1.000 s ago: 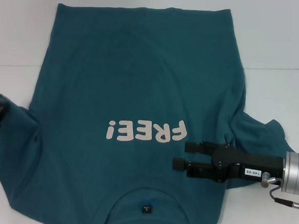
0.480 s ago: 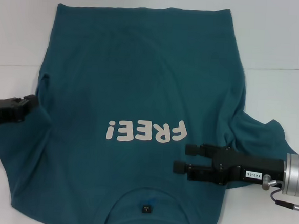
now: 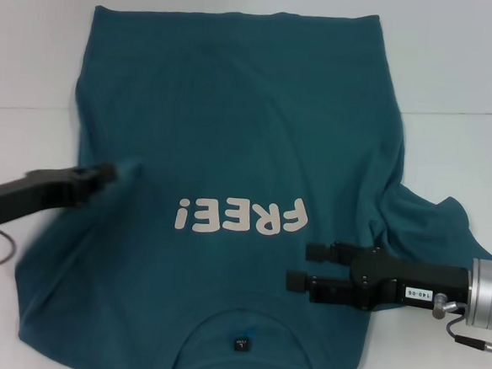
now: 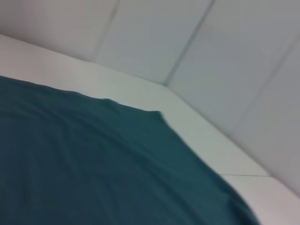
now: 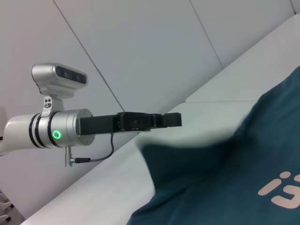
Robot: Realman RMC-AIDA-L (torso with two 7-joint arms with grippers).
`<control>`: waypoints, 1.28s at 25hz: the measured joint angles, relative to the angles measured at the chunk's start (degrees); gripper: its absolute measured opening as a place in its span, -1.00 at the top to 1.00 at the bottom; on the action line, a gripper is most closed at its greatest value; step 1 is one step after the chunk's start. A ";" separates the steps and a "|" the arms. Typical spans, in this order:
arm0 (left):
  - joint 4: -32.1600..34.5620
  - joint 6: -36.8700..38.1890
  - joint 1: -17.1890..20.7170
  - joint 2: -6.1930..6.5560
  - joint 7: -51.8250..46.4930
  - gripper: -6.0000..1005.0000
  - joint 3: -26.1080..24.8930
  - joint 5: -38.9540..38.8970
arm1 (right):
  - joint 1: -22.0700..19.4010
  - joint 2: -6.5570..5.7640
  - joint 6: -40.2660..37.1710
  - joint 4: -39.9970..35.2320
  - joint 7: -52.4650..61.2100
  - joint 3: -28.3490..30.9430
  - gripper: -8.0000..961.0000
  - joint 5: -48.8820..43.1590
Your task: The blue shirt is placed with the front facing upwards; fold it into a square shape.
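White table (image 3: 457, 64) carries the blue shirt (image 3: 233, 133), spread print-up. The shirt covers most of the middle of the surface; collar at the near edge, hem at the far edge. "FREE!" print (image 3: 238, 217) reads upside-down from the head view. Small dark tag (image 3: 239, 344) sits in the collar, near edge. A faint seam line crosses the table top on the right and again on the left.

Left gripper (image 3: 112, 172) is over the left half of the shirt, just left of the print, with the left sleeve cloth drawn up at its tip and carried inward over the body. Fingers clenched on that fabric, as far as the right wrist view shows: a raised flap of cloth hangs just beside the gripper (image 5: 174, 120). Left arm shows a green ring light in that view.

Right gripper (image 3: 301, 265) lies low over the shirt's near right part, just below the print's right end; fingers parted, nothing between them. Right sleeve (image 3: 433, 227) is bunched beside it.

Room: pale grey-white panelled walls (image 4: 197, 42) with thin joints, meeting the table's far edge.
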 joint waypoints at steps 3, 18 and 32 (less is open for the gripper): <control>-1.00 1.97 -0.65 -0.01 -0.66 0.90 1.92 -0.41 | -0.06 0.00 -0.02 0.01 0.01 0.00 -0.91 -0.02; 0.50 2.75 1.97 0.48 -1.73 -0.11 2.54 0.03 | -0.06 -0.02 0.37 0.09 0.04 0.07 -0.91 0.09; 4.84 11.10 3.94 0.85 -17.67 -0.22 2.08 11.79 | 0.11 -0.33 0.12 -0.48 0.98 -0.15 -0.91 -0.13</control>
